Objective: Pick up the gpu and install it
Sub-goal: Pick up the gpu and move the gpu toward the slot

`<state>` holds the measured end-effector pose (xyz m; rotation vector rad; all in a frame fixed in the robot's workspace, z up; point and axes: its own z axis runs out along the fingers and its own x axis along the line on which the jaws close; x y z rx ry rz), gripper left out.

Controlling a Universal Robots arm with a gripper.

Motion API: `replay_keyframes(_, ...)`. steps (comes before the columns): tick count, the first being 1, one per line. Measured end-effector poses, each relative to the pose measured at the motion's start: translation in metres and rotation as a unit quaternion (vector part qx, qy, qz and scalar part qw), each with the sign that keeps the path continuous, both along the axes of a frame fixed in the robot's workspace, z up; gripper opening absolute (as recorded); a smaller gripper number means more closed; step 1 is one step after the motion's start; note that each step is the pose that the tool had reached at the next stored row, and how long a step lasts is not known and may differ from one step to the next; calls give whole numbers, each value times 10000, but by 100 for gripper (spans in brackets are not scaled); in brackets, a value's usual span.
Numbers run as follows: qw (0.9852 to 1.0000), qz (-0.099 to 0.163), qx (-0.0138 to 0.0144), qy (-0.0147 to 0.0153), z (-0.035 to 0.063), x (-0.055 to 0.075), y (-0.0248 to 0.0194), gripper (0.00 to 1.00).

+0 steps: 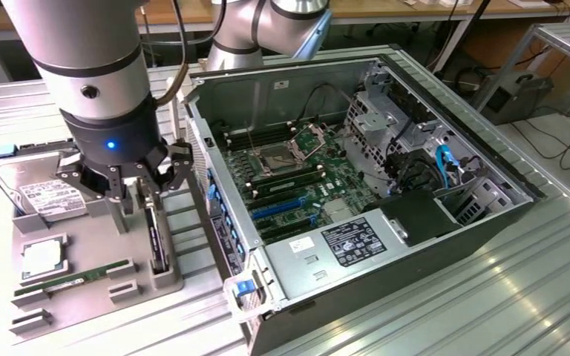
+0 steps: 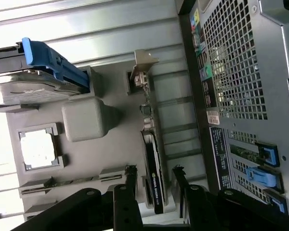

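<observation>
Fingers (image 2: 131,182) (image 1: 171,176) stand wide apart, one on each side of the gpu (image 2: 153,185) (image 1: 154,239), and in the wrist view we see a gap between each of them and the card, so nothing is gripped. We find the gpu standing on its long edge in a slot of the grey holder (image 1: 92,231) (image 2: 113,144), with its silver end bracket (image 2: 143,72) at the end away from the fingers. We see the arm (image 1: 92,67) pointing straight down over the card.

Just beside the gpu on the same holder we see a grey block (image 2: 84,118). Past it lie a thin green memory stick (image 1: 77,278) (image 2: 72,182), a square processor (image 1: 42,256) (image 2: 37,147) and a hard drive (image 1: 42,194) (image 2: 19,86) with a white label and a blue carrier.

On the exterior view's right of the holder we see the open computer case (image 1: 483,200) (image 2: 236,62) lying on its side. Its motherboard (image 1: 295,174) faces up, with blue expansion slots (image 1: 280,209) near a labelled power supply (image 1: 355,245). Holder and case both rest on a ribbed metal tabletop (image 1: 463,304) (image 2: 86,29).
</observation>
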<state>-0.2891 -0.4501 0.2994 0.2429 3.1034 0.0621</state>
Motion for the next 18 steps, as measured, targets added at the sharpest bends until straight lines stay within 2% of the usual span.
replay_keyframes(3,9999,132,1,-1,-58,5,5,42)
replay_keyframes(10,9999,144,1,0,-224,18,57,42)
replay_keyframes(18,9998,184,0,0,-373,18,97,42)
